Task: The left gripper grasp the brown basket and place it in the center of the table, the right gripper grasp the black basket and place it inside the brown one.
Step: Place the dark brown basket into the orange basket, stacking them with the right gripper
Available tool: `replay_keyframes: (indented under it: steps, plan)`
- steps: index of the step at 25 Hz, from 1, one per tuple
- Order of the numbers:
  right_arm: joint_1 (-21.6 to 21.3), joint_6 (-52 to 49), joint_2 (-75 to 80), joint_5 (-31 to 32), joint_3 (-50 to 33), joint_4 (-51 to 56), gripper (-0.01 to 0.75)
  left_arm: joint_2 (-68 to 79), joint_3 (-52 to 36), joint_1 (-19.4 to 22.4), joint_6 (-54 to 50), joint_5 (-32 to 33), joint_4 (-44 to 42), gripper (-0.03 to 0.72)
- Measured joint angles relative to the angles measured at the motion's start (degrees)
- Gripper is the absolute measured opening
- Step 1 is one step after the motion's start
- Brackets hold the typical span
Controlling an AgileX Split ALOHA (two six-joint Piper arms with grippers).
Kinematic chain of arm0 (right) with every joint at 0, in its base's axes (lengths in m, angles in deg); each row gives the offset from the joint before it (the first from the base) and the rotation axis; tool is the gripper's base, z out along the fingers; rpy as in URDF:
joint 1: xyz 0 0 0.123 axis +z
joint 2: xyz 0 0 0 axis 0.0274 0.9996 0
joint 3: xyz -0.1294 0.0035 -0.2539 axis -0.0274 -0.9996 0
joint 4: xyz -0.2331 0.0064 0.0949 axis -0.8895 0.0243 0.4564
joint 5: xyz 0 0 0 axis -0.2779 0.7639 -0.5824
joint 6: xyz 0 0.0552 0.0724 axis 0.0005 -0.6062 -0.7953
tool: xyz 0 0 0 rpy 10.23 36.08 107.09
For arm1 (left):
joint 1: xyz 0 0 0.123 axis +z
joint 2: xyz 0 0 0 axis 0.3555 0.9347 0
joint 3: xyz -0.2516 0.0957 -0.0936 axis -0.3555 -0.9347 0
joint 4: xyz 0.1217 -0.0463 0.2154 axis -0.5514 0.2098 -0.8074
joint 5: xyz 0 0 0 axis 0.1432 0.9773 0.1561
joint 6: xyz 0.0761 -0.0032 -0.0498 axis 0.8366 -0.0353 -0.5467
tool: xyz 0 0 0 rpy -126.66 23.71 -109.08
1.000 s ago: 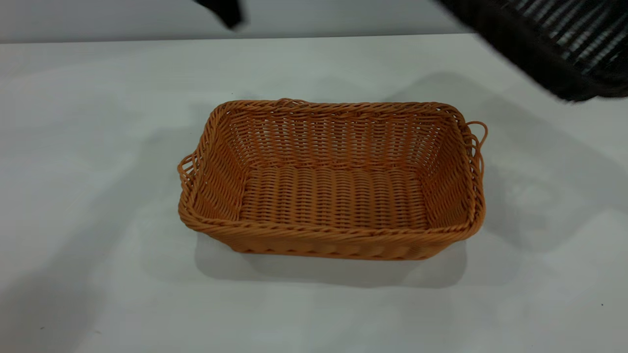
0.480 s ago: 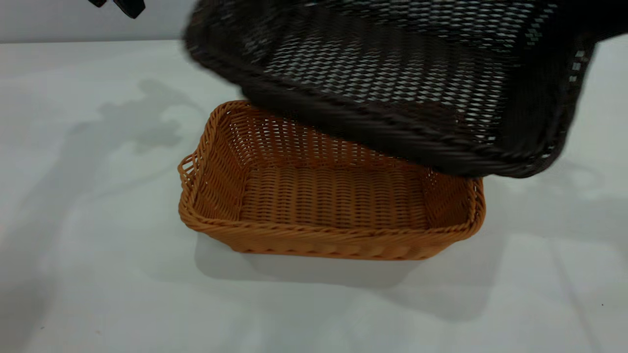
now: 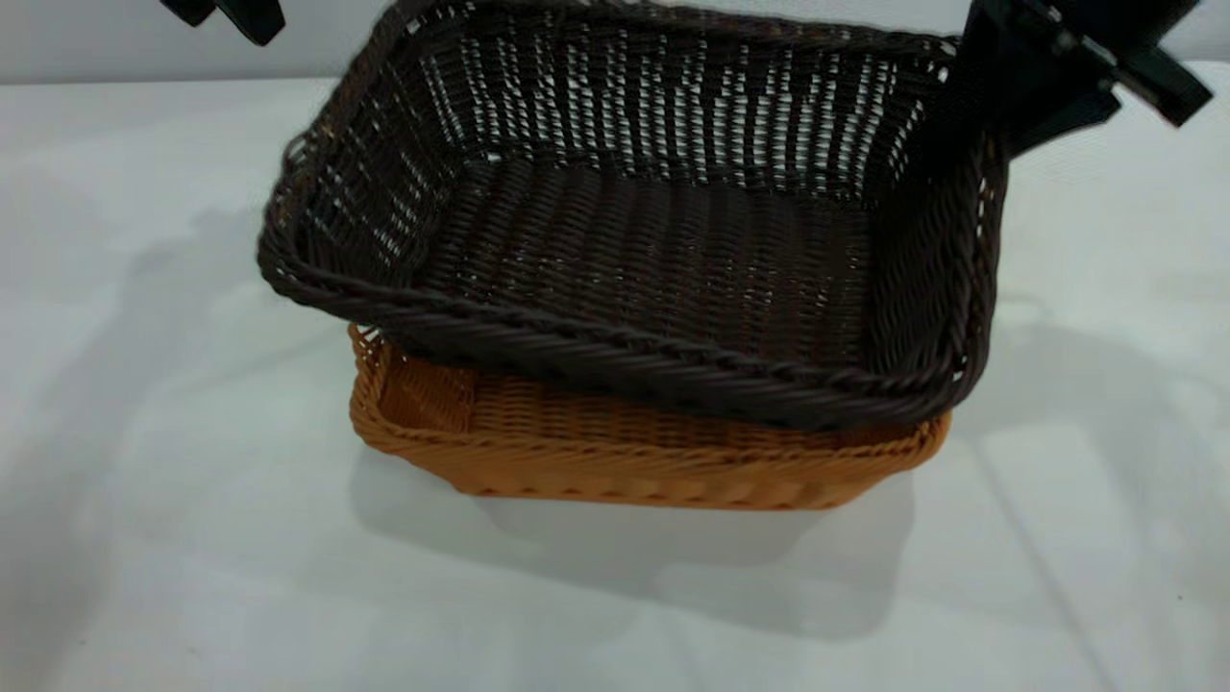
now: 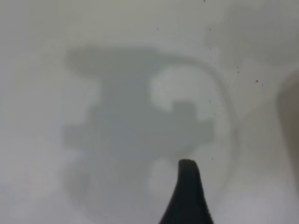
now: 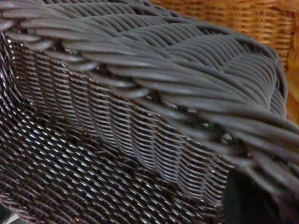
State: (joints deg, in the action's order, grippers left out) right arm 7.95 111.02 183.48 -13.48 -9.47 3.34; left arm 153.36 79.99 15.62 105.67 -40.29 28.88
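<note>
The black basket (image 3: 653, 250) hangs tilted just over the brown basket (image 3: 625, 461) and covers most of it. My right gripper (image 3: 999, 106) is shut on the black basket's far right rim. In the right wrist view the dark braided rim (image 5: 140, 70) fills the frame, one black finger (image 5: 243, 200) presses against its wall, and the brown basket (image 5: 252, 18) shows behind. I cannot tell whether the two baskets touch. The brown basket rests on the table (image 3: 192, 557) near its middle. My left gripper (image 3: 223, 14) is raised at the far left, open and empty.
The left wrist view shows only bare tabletop (image 4: 93, 37) with the arm's shadow and one black fingertip (image 4: 187, 191). A pale wall runs behind the table's far edge (image 3: 115, 82). Bare table surrounds the baskets on all sides.
The black basket has swung in from the upper right and come down over the brown basket, levelling out. The left gripper has drawn back to the far left. The brown basket has stayed put.
</note>
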Motion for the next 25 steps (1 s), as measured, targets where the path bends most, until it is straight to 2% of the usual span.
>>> replay_keyframes:
  steps: [13,17,19,25]
  plan:
    - [0.0,0.0,4.7,-0.5,0.6,-1.3,0.095,0.0,0.0,0.0,0.0,0.3,0.1,0.519]
    - [0.0,0.0,4.8,-3.4,0.6,-0.5,0.122,0.0,0.0,0.0,0.0,0.3,0.2,0.519]
    - [0.0,0.1,4.8,-5.5,0.6,0.3,0.162,0.0,0.0,0.0,0.0,0.3,0.2,0.519]
    - [0.0,0.5,4.8,-8.5,0.6,0.1,0.370,0.6,0.0,0.0,0.0,0.3,0.2,0.519]
